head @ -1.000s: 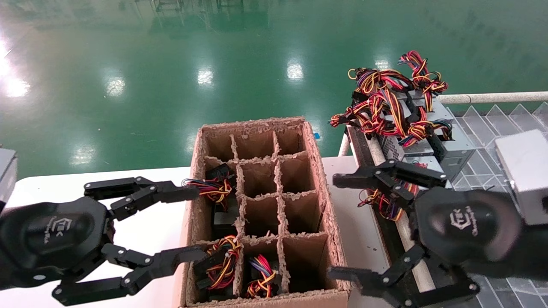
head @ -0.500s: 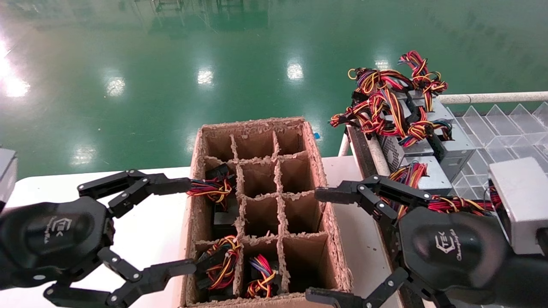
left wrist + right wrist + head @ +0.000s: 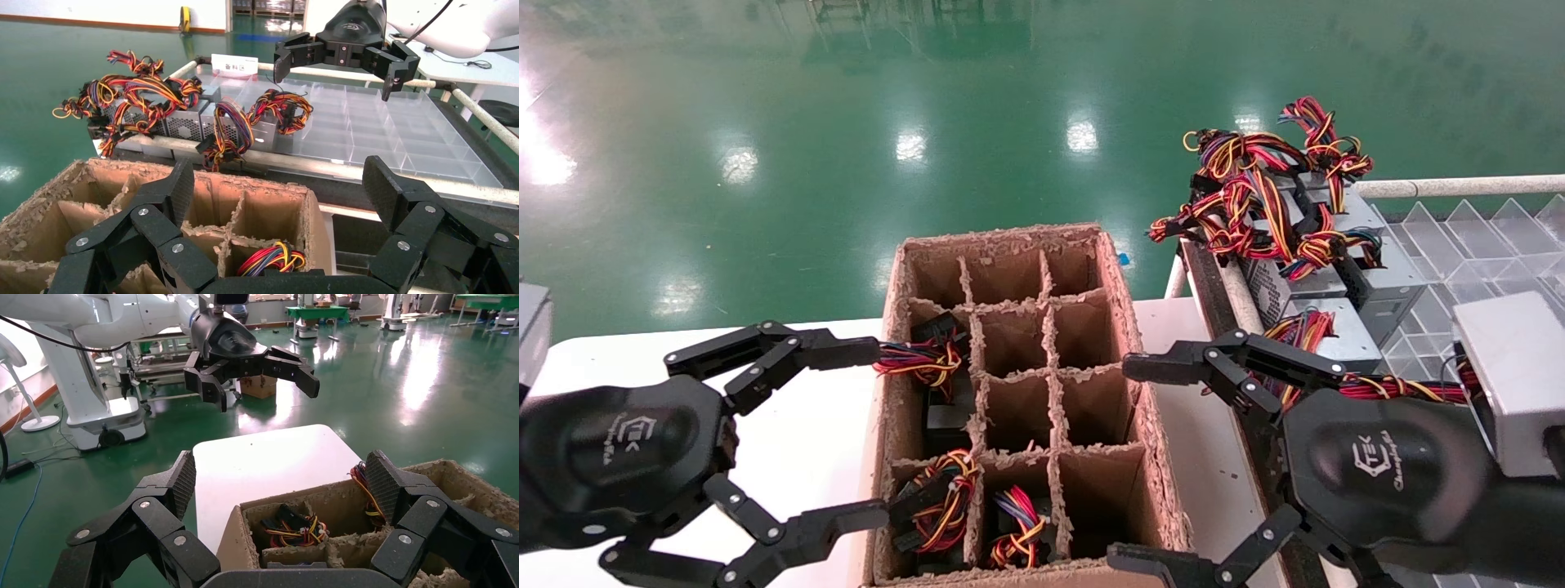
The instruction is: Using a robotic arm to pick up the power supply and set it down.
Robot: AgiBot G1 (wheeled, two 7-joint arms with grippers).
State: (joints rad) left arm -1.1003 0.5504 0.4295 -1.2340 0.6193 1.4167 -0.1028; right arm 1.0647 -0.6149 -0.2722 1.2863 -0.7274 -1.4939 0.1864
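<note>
The power supply [image 3: 1339,337] is a silver-grey box lying on the clear rack at right, its red, yellow and black wires [image 3: 1299,328] trailing toward me. The left wrist view shows it [image 3: 264,131] beside the other boxes. My right gripper [image 3: 1130,464] is open and empty, left of the power supply, over the right edge of the cardboard box; its own view [image 3: 280,471] looks across that box. My left gripper [image 3: 866,433] is open and empty at the box's left side, over the white table, and appears far off in the right wrist view [image 3: 263,392].
The divided cardboard box [image 3: 1120,286] holds several wired units in its left and near cells. A cluster of grey boxes with knotted wires [image 3: 1279,204] sits at the far end of the clear compartment tray [image 3: 1483,245]. A white table [image 3: 789,433] lies under the box.
My right gripper has shifted slightly left at the box's right edge, uncovering more of the near power supply. The left gripper drew back slightly. The right stayed open; the left opened wider.
</note>
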